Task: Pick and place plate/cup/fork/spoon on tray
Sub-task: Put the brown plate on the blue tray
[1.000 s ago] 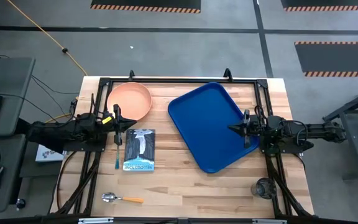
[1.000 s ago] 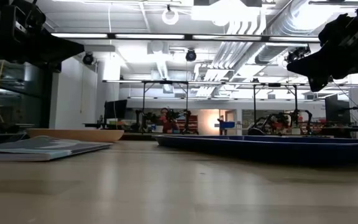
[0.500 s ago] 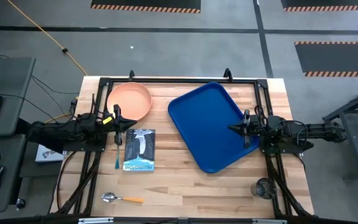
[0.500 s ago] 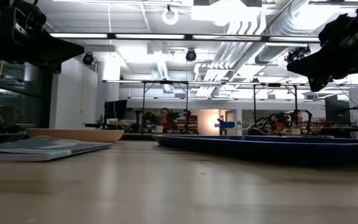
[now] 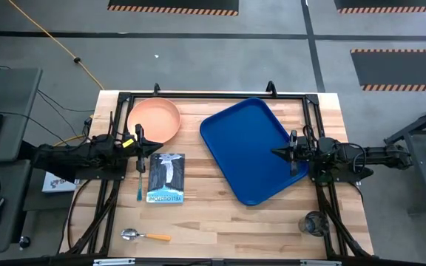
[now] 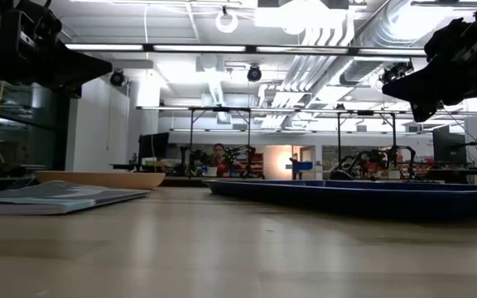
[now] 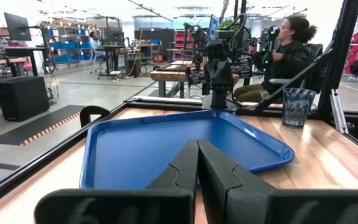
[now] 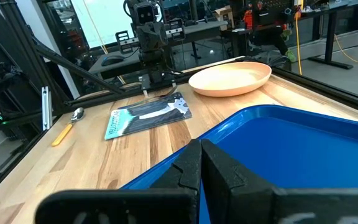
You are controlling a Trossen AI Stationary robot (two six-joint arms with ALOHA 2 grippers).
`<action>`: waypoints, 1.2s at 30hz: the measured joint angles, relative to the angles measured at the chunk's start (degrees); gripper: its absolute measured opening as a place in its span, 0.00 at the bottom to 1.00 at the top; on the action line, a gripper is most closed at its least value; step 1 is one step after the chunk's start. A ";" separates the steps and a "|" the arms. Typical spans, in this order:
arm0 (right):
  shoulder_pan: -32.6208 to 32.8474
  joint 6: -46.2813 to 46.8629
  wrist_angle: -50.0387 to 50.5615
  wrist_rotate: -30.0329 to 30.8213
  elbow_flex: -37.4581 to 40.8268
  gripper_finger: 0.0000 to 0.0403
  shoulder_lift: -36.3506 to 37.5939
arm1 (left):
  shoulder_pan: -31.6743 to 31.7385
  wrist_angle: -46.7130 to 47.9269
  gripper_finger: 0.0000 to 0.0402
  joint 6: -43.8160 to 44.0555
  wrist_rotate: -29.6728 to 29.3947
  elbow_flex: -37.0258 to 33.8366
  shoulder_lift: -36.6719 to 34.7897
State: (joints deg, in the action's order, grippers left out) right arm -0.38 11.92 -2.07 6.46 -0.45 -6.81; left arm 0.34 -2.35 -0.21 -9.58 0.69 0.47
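Wooden surface inspected: I find the tray empty; plate, fork, spoon, cup lie outside it. Left gripper and right gripper hover closed, empty, apparently parked before any pick.

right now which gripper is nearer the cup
Right. The right gripper hovers over the tray's right edge, with the cup at the table's near right corner. The left gripper is across the table, beside the plate.
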 joint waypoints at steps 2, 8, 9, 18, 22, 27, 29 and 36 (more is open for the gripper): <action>0.00 0.00 0.00 -0.02 0.00 0.00 0.02 | 0.00 0.00 0.00 0.00 0.00 0.00 0.00; 0.01 0.01 0.01 -0.02 -0.02 0.00 0.01 | 0.00 -0.13 0.00 0.01 0.00 0.00 0.00; 0.00 0.01 0.01 -0.01 -0.01 0.00 0.00 | 0.00 -0.94 0.00 0.00 -0.08 0.00 0.00; 0.02 0.02 0.00 0.00 0.00 0.00 0.00 | 0.02 -14.26 0.00 2.60 -1.99 -0.02 0.05; 0.00 0.02 0.00 -0.01 -0.02 0.00 0.00 | 0.02 -22.13 0.00 4.61 -8.15 0.11 3.34; 0.00 0.01 0.00 -0.02 -0.01 0.00 0.00 | 0.06 -22.40 0.02 6.90 -12.75 4.29 16.94; 0.01 0.02 0.01 -0.01 -0.01 0.00 0.00 | 0.43 -19.05 0.04 6.45 -13.74 9.17 24.40; 0.02 0.00 0.00 -0.02 -0.02 0.00 0.02 | 5.26 12.61 0.17 7.70 -21.70 32.41 48.87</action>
State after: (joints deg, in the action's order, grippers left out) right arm -0.36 11.92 -2.07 6.44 -0.47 -6.79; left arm 5.60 10.26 7.49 -31.28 33.10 49.34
